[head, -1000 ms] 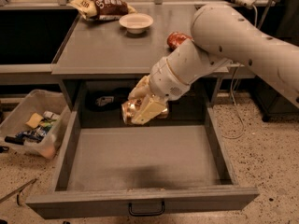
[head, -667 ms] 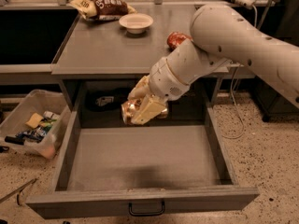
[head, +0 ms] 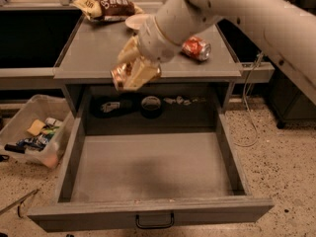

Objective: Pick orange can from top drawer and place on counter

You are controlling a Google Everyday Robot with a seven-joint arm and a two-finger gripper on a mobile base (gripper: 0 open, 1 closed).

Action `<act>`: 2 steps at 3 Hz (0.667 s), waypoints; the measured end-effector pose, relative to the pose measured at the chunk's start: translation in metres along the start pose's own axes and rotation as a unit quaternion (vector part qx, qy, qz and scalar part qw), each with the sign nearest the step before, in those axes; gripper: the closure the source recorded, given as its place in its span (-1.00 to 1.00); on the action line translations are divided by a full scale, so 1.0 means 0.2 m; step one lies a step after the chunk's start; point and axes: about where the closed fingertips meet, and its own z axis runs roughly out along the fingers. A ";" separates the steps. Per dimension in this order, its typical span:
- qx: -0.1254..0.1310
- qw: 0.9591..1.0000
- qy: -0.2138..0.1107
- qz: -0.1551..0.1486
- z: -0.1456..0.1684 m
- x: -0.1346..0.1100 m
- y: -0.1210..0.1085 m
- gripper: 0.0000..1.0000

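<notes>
My gripper (head: 133,75) is shut on the orange can (head: 120,76), a dented copper-orange can. It holds the can in the air at the front edge of the counter (head: 94,53), above the back of the open top drawer (head: 148,162). The drawer is pulled far out, its dark loop handle (head: 154,222) at the front. The white arm comes in from the upper right and hides part of the counter.
A red can (head: 196,48) lies on the counter's right. A chip bag (head: 106,5) and a white bowl (head: 134,21) sit at its back. Dark items (head: 150,105) lie in the recess behind the drawer. A plastic bin (head: 34,135) stands on the floor at left.
The gripper has risen with the orange can from the back of the drawer up to the level of the counter's front edge and shifted left. The view has not changed.
</notes>
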 end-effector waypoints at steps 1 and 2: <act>0.053 0.995 0.004 -0.085 -0.06 -0.11 -0.33 1.00; 0.096 0.987 0.017 -0.127 -0.01 -0.14 -0.63 1.00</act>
